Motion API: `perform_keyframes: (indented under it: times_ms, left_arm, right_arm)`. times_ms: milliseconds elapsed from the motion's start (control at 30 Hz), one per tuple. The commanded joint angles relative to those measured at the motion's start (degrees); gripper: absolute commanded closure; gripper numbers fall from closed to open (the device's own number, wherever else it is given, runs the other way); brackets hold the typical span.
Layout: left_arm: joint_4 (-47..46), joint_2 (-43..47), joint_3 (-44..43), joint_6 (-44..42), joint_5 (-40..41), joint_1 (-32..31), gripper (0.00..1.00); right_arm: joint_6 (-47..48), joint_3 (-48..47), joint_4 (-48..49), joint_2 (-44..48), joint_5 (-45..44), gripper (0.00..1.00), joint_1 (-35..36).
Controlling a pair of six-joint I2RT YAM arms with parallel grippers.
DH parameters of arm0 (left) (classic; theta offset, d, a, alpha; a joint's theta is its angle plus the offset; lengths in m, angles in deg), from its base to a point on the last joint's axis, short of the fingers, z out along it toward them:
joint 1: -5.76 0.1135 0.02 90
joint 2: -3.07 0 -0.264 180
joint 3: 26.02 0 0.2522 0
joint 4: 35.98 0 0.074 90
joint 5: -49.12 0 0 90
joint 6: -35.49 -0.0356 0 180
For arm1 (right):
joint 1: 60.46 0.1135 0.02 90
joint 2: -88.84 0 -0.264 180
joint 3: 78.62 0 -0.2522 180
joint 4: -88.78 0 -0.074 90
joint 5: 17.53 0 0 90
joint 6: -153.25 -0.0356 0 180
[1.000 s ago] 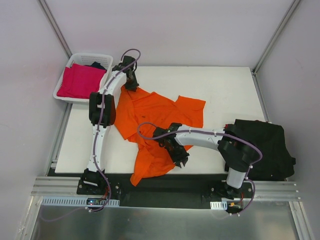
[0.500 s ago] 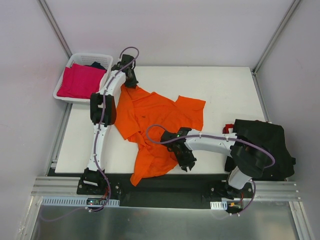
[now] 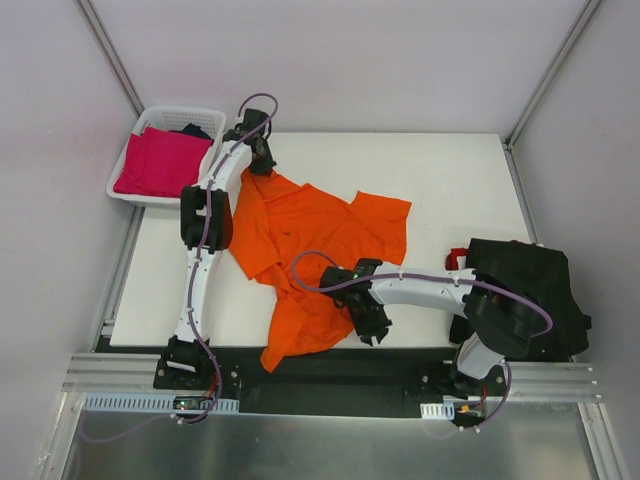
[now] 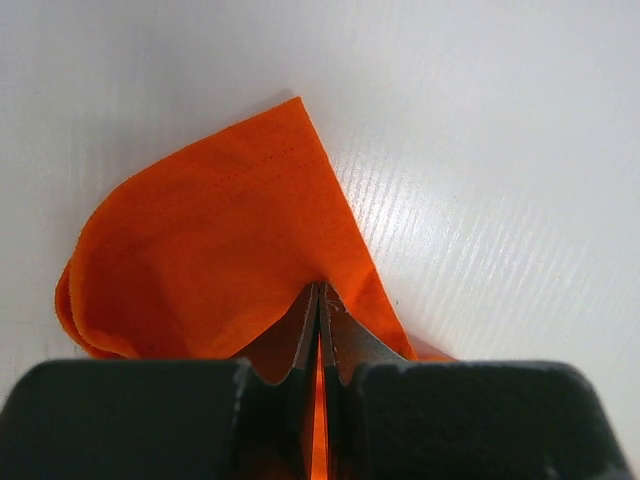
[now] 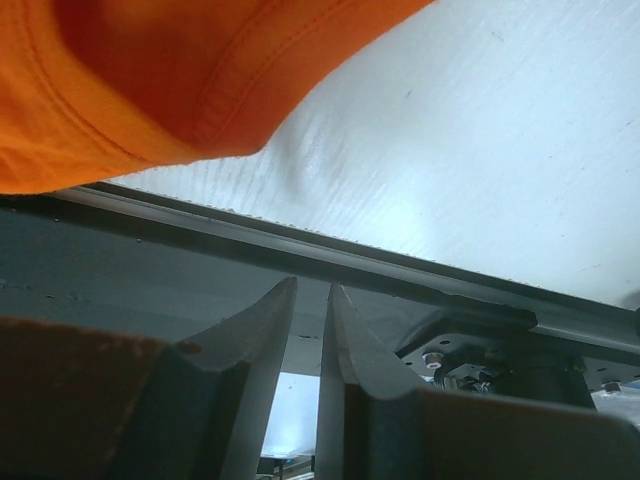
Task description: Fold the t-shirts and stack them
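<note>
top view: the orange t-shirt lies crumpled on the desk, its far corner at the left tool. left wrist: this tool is clenched on orange cloth. right wrist: the right tool, slightly parted, grasps nothing near the shirt's edge.

Behind the orange t-shirt and to its right, the bench lies bare, with room for my jaws. Farther right, the black t-shirts block the edge. To its left stand my left arm and the basket.
</note>
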State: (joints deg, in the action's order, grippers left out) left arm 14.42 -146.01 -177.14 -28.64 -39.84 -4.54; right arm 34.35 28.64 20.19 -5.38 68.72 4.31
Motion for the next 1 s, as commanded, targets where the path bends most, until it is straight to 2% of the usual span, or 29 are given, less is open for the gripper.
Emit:
perform_keyframes:
  times_ms: [0, 333, 433, 500, 600, 667, 700, 733, 800, 833, 967]
  left_arm:
    - [-1.13, -1.48, -3.43, -1.17, 2.39, 0.90, 1.00]
    - [-5.96, -3.41, -5.37, 2.87, -0.95, 5.20, 0.95]
    - [-7.63, -3.59, -5.29, 3.14, -3.40, 6.09, 0.93]
    - [-8.34, -2.72, -5.03, 3.31, -7.79, 6.44, 0.93]
    - [-9.31, 1.84, -1.36, 4.80, -11.14, 6.26, 0.91]
    - [-10.62, 6.22, 0.94, 5.68, -13.41, 5.91, 0.77]
    - [-10.63, 7.56, 2.00, 5.77, -14.04, 5.56, 0.62]
    - [-10.63, 8.88, 2.18, 5.69, -14.83, 4.86, 0.28]
    - [-10.54, 13.27, 3.67, 5.08, -15.36, 3.81, 0.05]
    - [-10.54, 15.11, 4.55, 4.90, -15.28, 3.28, 0.01]
    - [-10.01, 26.95, 10.60, 6.03, -15.89, 0.82, 0.01]
  right_arm:
    - [-2.91, -2.63, -2.21, 1.23, -1.09, 0.77, 1.32]
    - [-5.98, -3.77, -2.83, -0.09, -1.35, 0.77, 4.39]
    - [-6.95, -3.42, -2.57, -0.18, -1.35, 0.77, 5.80]
    - [-7.57, -3.42, -2.21, -0.79, -1.00, 0.77, 6.76]
    - [-7.66, -4.38, -3.09, -1.67, -1.35, 0.77, 8.17]
    - [-7.48, -5.96, -4.23, -1.85, -1.70, 0.77, 8.53]
    - [-6.87, -6.58, -4.58, -1.85, -2.22, 0.77, 8.53]
    - [-6.43, -7.37, -4.93, -1.94, -2.58, 0.77, 8.44]
    - [-4.77, -10.18, -6.16, -2.64, -2.93, 0.76, 8.00]
    - [-4.06, -11.06, -6.34, -2.90, -2.84, 0.76, 7.83]
    - [-0.37, -15.28, -6.78, -3.26, -2.49, 0.75, 4.76]
